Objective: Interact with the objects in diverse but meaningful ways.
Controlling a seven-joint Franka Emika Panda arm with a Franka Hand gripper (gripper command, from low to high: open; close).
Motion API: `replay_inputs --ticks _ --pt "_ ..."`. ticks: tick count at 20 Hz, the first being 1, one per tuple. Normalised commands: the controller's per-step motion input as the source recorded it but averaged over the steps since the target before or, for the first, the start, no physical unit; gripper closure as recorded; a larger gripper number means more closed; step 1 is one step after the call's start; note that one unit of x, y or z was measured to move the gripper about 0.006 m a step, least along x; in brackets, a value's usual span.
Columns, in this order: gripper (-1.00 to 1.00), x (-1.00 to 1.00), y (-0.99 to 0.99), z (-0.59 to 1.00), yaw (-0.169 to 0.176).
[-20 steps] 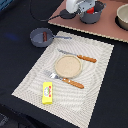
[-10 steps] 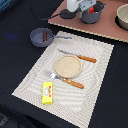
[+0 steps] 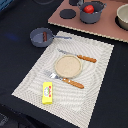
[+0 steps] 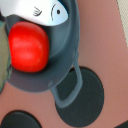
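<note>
Gripper: not identifiable in either view; it is part open, any hold cannot be told.
Wrist camera: looks straight down into a dark grey pot (image 4: 60,55) from close above.
Tomato: round red tomato (image 4: 27,47) lies inside that pot, against its wall; also seen in the exterior view (image 3: 89,8).
Fish: a pale fish-shaped piece (image 4: 47,12) is close to the camera, above the pot.
Pot location: on the pink stovetop board (image 3: 107,27), next to a black burner disc (image 4: 82,97).
Second pot: dark grey pan (image 3: 41,36) on the dark table, just off the placemat's corner.
Placemat: striped placemat (image 3: 95,70) carries a tan plate (image 3: 67,65), with brown-handled utensils (image 3: 82,58) on both sides.
Block: yellow rectangular block with red marks (image 3: 47,92) lies on the mat's near corner, apart from the plate.
</note>
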Motion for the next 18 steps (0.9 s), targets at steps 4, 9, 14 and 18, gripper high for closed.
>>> replay_inputs --ticks 4,9,14,18 --pt "-1.00 0.24 -0.63 -0.08 0.106" --pt "-1.00 0.34 -0.80 -0.09 0.106" --pt "-1.00 0.37 -0.77 -0.09 0.132" --pt "-1.00 0.42 -0.86 -0.06 0.077"
